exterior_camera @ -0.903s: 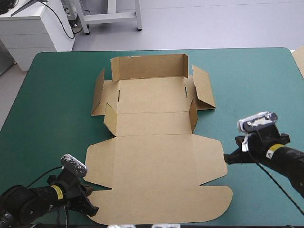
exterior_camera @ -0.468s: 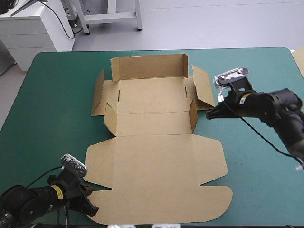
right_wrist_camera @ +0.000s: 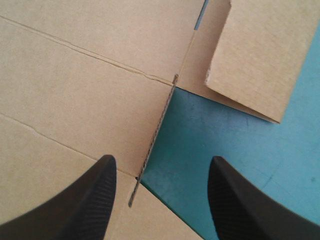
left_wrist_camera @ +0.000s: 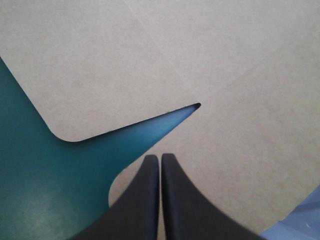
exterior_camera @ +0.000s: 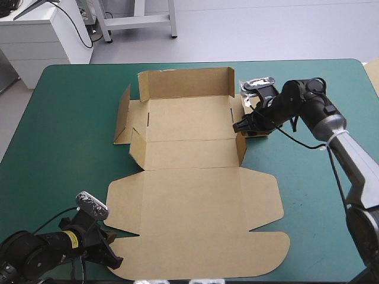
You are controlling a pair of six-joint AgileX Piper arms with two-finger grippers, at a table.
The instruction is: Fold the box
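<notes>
The brown box (exterior_camera: 192, 195) lies as a cut sheet on the teal-green cover, its far wall (exterior_camera: 185, 84) raised and its wide lid panel flat toward the near edge. My right gripper (exterior_camera: 238, 126) stands open at the box's right side. In the right wrist view the thin edge of a raised side tab (right_wrist_camera: 156, 131) stands between its fingers (right_wrist_camera: 100, 190), with the right side flap (right_wrist_camera: 260, 55) ahead. My left gripper (exterior_camera: 114, 260) is shut at the lid's near-left corner. In the left wrist view its tips (left_wrist_camera: 160, 160) rest by the notch (left_wrist_camera: 192, 107) in the board.
Bare teal-green cover (exterior_camera: 65, 136) stretches left of the box, with more bare cover (exterior_camera: 320, 195) to its right. A strip of more board (exterior_camera: 373, 74) shows at the table's right edge. The left side flap (exterior_camera: 122, 115) stands tilted up.
My right arm has swung from the table's right side in toward the box's right tab, and its fingers have opened. The left arm and the box have not moved.
</notes>
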